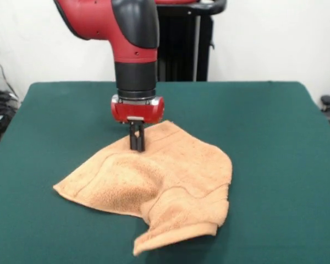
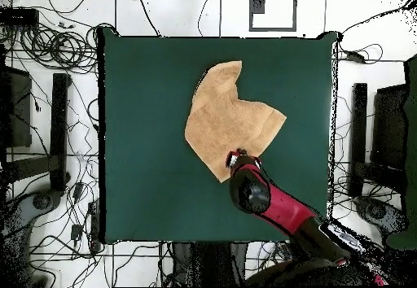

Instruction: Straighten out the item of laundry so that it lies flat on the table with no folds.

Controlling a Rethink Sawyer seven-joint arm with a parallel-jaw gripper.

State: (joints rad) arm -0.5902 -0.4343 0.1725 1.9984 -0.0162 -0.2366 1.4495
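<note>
Red-and-black and pointing down at a slight tilt, the Sawyer arm (image 1: pixel 133 49) is pressing its claw (image 1: pixel 137 144) into the far edge of a peach terry towel (image 1: pixel 165 187), the two dark fingers standing close together with almost no gap between them. In the front view the fingertips are sitting right at the cloth's surface; whether they are actually pinching a fold of it cannot be told from either view.

From the claw outward, the towel is spreading toward the camera side of the green worktop (image 1: pixel 286 165) in a rumpled, uneven shape. Just in front of the claw the fabric is rising into a soft hump, with a woven border band curving across it. Farther out, one corner is lying fairly flat to the claw's side, while the nearest end is doubling over itself into a thick rolled flap.

In the overhead view the claw (image 2: pixel 237 156) is mostly hidden under the arm's wrist, at the towel's (image 2: pixel 228 118) edge nearest the robot base. The cloth is stretching away from it toward the middle of the worktop (image 2: pixel 138 138), its outline irregular rather than rectangular, well clear of every worktop edge.
</note>
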